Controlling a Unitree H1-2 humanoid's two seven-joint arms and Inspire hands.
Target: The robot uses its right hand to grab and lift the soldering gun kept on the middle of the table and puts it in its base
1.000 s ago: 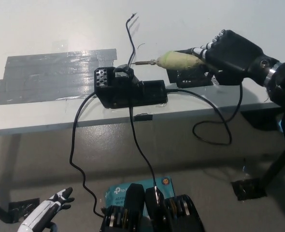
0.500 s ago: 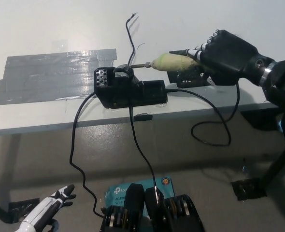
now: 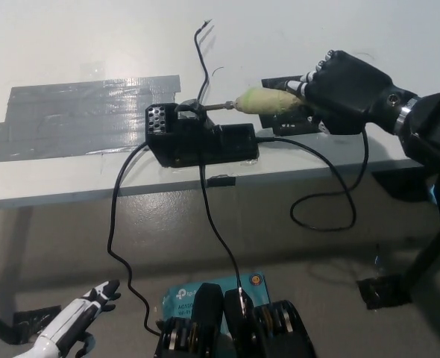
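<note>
White table (image 3: pixel 71 45) w/ grey tape patch (image 3: pixel 86 115) at 9 o'clock. Left hand (image 3: pixel 74 322) idle at 7, fingers apart. Base (image 3: pixel 198 138) centre. Soldering gun (image 3: pixel 261 101) at 2, tip aimed into base, clasped by right hand (image 3: pixel 347 86) for insertion.

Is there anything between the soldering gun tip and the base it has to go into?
Nothing visible blocks it. The right hand holds the soldering gun with its metal tip already at the holder on the black base. A thin black wire rises just beside the tip.
</note>
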